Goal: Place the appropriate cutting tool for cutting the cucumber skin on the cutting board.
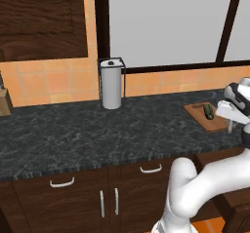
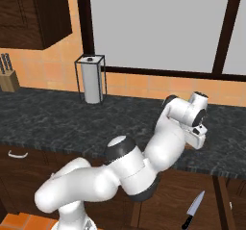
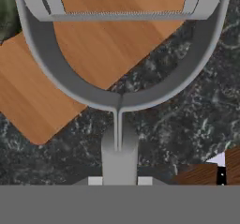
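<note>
The peeler (image 3: pixel 120 78) is held by its handle in the gripper (image 3: pixel 120 181), its Y-shaped head and blade pointed away over the board (image 3: pixel 42 96). The cucumber (image 1: pixel 209 111) lies on the board, long axis running away from the counter (image 1: pixel 73 134) edge. The arm (image 2: pixel 163 147) is bent, wrist tilted down. A knife (image 2: pixel 193 210) lies in the open drawer.

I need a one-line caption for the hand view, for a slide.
A grey Y-shaped peeler, held in the gripper, hangs over the wooden cutting board on the dark counter, the cucumber at the corner.

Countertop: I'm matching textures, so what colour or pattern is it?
Dark grey-black speckled stone, like marble; the countertop shows best in the left base view.
</note>
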Tool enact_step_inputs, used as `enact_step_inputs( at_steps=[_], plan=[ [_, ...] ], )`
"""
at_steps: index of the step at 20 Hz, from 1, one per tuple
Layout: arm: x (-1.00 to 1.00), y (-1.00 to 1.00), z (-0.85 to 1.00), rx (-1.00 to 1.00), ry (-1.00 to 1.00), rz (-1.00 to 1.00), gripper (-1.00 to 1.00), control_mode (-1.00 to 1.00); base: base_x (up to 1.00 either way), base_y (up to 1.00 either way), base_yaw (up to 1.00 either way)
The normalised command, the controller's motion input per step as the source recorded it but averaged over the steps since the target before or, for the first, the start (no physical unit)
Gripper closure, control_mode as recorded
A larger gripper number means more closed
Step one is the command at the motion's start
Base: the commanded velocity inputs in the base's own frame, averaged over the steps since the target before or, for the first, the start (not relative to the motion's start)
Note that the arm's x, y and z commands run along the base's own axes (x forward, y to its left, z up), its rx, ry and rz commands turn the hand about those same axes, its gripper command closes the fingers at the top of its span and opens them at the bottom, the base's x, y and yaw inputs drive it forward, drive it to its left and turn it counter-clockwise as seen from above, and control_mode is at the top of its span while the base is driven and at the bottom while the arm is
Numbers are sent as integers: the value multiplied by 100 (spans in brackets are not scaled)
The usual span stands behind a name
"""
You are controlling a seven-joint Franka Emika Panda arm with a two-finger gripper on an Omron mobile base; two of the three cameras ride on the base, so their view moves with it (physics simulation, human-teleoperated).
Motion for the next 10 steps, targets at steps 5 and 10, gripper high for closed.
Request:
enact_step_inputs(
  at_steps=[5, 10],
  plan=[
    [70, 0, -49, 0, -3, 0, 100, -100, 0, 0, 0],
    [49, 3, -34, 0, -4, 0, 100, -100, 0, 0, 0]
  ],
)
